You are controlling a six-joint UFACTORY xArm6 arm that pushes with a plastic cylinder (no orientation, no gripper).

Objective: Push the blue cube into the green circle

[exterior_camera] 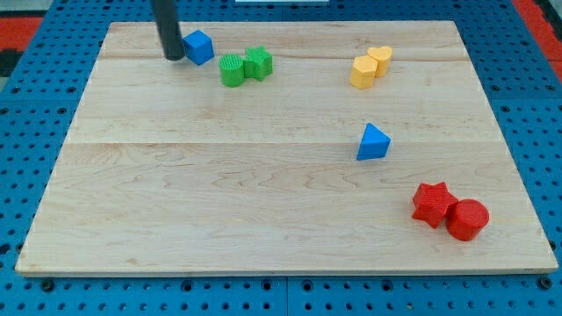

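Observation:
The blue cube sits near the view's top left of the wooden board. My tip stands just left of the cube, touching or nearly touching its left side. The green circle, a ribbed round block, lies a short way to the lower right of the cube, with a small gap between them. A green star touches the green circle's right side.
A yellow pair of blocks, one round and one angular, sits at the top right. A blue triangle lies right of centre. A red star and red circle sit at the bottom right.

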